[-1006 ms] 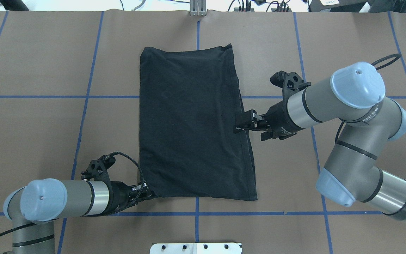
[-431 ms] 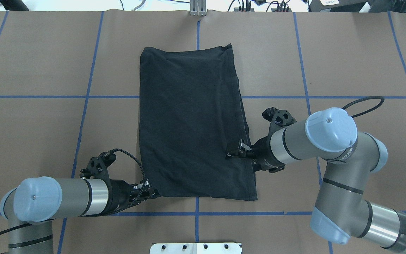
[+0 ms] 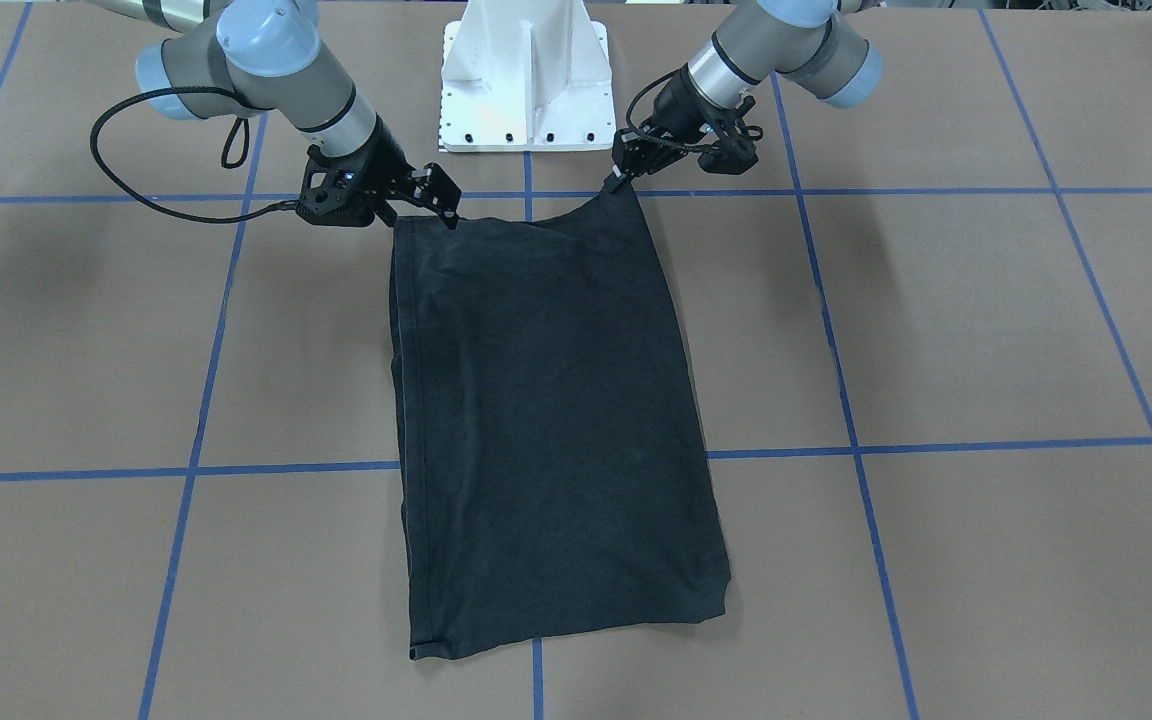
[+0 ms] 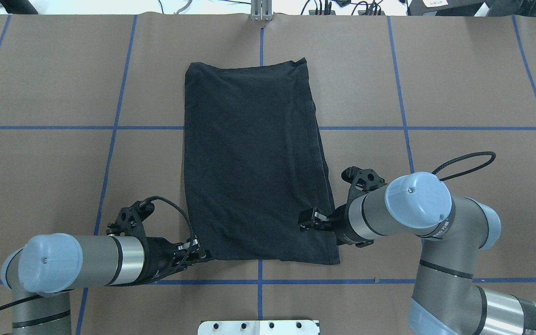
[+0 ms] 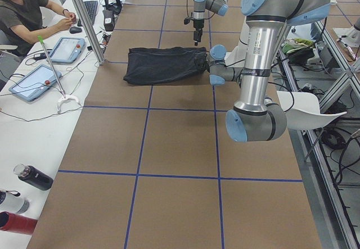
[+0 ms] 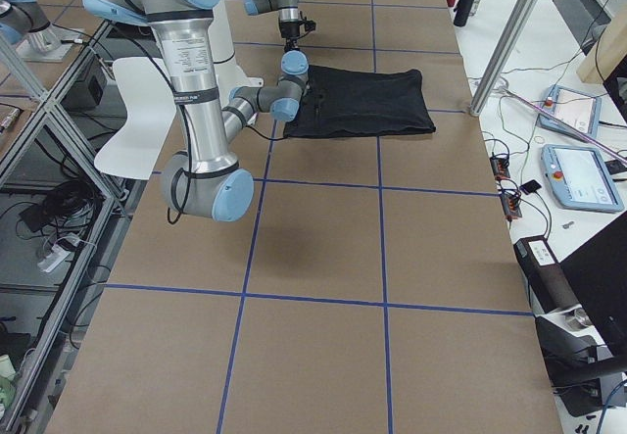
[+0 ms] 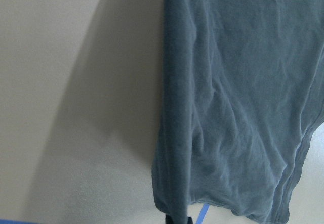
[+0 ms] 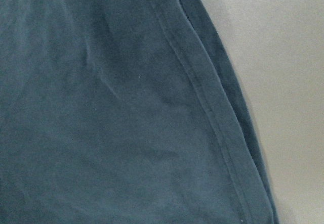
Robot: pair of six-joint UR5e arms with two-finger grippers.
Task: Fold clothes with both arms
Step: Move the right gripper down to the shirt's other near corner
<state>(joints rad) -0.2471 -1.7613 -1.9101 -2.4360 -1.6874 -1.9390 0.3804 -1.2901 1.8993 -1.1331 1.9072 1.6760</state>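
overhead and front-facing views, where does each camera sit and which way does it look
Overhead exterior: behind the robot, looking forward and down at the folded black cotton T-shirt; left gripper enters lower left, right gripper lower right.
Exterior front-facing: across the brown table, facing the robot's white base mount; arms mirrored.
Shared: T-shirt, both grippers.

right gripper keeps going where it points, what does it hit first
Probably the black T-shirt: the right gripper points across its near right corner. Height over the cloth is unclear, so it may skim above.
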